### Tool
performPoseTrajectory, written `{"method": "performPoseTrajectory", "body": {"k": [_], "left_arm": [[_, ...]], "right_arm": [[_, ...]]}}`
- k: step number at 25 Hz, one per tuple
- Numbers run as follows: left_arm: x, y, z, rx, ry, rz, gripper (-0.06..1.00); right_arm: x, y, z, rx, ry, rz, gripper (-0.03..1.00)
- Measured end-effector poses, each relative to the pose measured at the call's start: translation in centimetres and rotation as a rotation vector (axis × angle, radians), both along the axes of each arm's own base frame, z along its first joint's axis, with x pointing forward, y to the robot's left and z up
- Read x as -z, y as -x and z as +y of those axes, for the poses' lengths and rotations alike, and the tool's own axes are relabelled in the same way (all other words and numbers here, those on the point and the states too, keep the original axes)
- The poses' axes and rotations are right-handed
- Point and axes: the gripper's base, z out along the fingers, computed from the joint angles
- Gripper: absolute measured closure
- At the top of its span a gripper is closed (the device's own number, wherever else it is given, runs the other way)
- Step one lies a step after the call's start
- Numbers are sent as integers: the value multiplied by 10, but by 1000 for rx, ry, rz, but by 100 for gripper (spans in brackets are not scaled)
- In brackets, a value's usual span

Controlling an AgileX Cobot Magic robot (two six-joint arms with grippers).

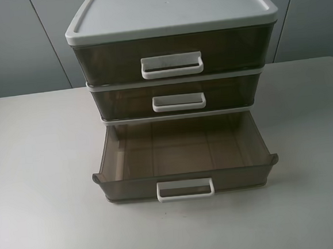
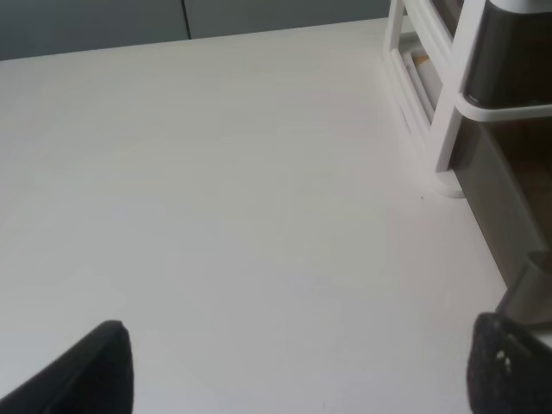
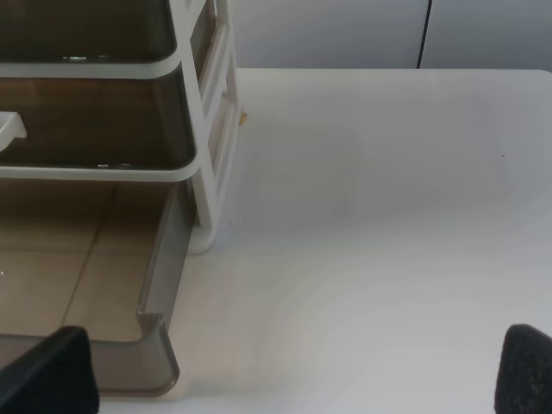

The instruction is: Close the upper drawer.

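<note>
The upper drawer (image 1: pixel 124 102), smoky brown with a white loop handle (image 1: pixel 178 102), is the middle tier of the white-framed unit and sits pushed in flush. It also shows in the right wrist view (image 3: pixel 86 129). The lowest drawer (image 1: pixel 125 188) below it is pulled far out and empty. Neither gripper shows in the exterior high view. My left gripper (image 2: pixel 302 371) is open and empty above bare table, left of the unit. My right gripper (image 3: pixel 289 375) is open and empty, near the lowest drawer's front right corner (image 3: pixel 159 345).
The taller top drawer (image 1: pixel 109 60) is shut under the white lid (image 1: pixel 169 9). The unit stands at the back middle of the white table (image 1: pixel 38 186). A grey wall is behind it. The unit's frame post (image 2: pixel 453 95) shows in the left wrist view.
</note>
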Motion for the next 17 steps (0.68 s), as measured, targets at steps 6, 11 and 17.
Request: {"method": "performPoseTrajectory", "body": {"k": [6, 11, 17], "left_arm": [[0, 0, 0, 0, 0, 0, 20], [0, 0, 0, 0, 0, 0, 20], [0, 0, 0, 0, 0, 0, 20]], "right_arm": [[0, 0, 0, 0, 0, 0, 27], [0, 0, 0, 0, 0, 0, 27], [0, 0, 0, 0, 0, 0, 27]]}}
